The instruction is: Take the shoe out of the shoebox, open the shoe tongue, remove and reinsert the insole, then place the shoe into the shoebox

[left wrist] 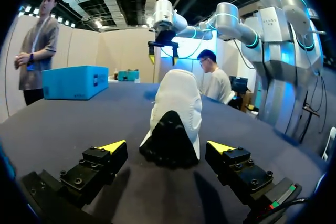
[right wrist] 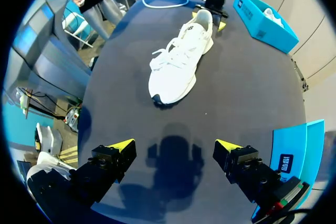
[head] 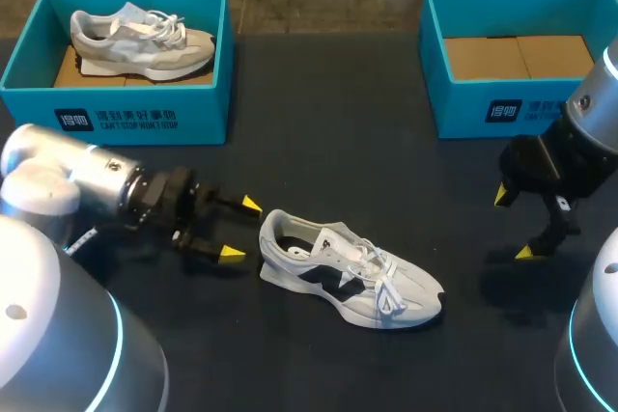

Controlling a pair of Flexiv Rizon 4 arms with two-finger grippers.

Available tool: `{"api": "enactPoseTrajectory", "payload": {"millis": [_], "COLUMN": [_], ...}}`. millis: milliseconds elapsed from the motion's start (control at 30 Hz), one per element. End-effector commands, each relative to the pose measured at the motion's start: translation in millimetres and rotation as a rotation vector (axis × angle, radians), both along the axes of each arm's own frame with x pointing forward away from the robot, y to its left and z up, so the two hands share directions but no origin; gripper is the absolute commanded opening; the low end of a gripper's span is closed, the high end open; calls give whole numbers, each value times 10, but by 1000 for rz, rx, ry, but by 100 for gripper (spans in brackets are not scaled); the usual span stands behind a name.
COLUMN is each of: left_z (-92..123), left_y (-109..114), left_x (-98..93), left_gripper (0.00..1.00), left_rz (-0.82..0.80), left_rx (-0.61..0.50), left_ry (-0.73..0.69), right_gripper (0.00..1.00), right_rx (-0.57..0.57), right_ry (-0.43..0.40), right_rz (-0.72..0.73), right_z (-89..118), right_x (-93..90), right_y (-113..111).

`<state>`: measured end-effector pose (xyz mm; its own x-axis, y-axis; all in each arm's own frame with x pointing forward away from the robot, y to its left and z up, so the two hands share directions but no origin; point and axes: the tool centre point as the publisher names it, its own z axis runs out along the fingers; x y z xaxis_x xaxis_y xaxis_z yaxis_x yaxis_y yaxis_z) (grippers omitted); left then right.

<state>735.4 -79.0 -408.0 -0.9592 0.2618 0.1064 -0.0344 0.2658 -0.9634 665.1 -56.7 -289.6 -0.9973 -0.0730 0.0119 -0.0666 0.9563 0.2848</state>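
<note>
A white sneaker with a dark side logo (head: pixel 348 270) lies on the dark table, heel toward my left arm, toe pointing right. My left gripper (head: pixel 241 230) is open just behind the heel; in the left wrist view the black heel (left wrist: pixel 169 142) sits ahead of the gripper (left wrist: pixel 166 147), between the yellow tips without touching them. My right gripper (head: pixel 513 224) hangs open above the table to the right of the shoe; its wrist view shows the sneaker (right wrist: pixel 181 62) well ahead of the empty gripper (right wrist: pixel 175 146). The empty blue shoebox (head: pixel 512 55) stands at the back right.
A second blue shoebox (head: pixel 126 108) at the back left holds a beige and white sneaker (head: pixel 140 38). Bare dark table lies between the two boxes and around the shoe.
</note>
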Motion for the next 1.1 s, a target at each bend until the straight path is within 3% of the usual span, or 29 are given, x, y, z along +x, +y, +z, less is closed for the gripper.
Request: {"api": "enactPoseTrajectory", "payload": {"millis": [33, 567, 1100], "left_z": [-77, -63, -44], "left_y": [-87, -297, -430], "left_x": [64, -129, -243], "left_gripper": [100, 100, 100], "left_rz": [-158, -276, -278], "left_rx": [-26, -16, -78], "left_ry": [44, 8, -11], "right_gripper": [100, 100, 100], "right_rx": [-2, -2, -2], "right_ry": [-1, -1, -1], "right_rz": [0, 0, 0], "right_z": [-5, -5, -5], "right_x": [-5, -5, -5], "right_y": [1, 1, 1]}}
